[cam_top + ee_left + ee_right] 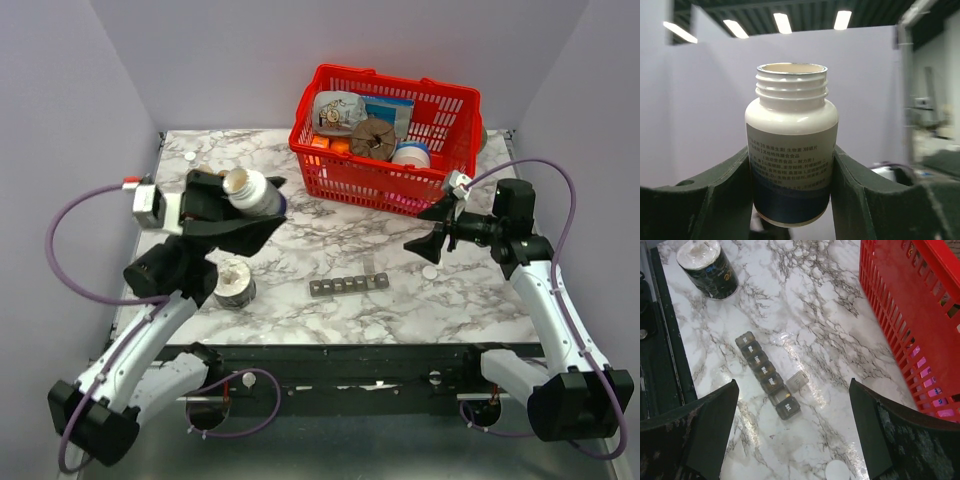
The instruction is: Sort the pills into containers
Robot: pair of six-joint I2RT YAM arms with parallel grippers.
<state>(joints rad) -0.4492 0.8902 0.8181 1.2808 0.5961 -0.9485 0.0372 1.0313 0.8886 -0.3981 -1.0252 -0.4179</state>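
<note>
My left gripper is shut on a white pill bottle with a blue-banded label, held up above the table's left side. In the left wrist view the uncapped bottle stands upright between the two fingers, and its contents are hidden. The containers, a dark grey strip of small compartments, lie at the table's front centre. One compartment near the strip's end has its lid flipped open, and a small yellowish speck shows inside. My right gripper hangs open above the table, right of the containers, with nothing between its fingers.
A red mesh basket full of items stands at the back right. A round tin sits under my left arm. One white cap lies near my right gripper, and another lies at the back left.
</note>
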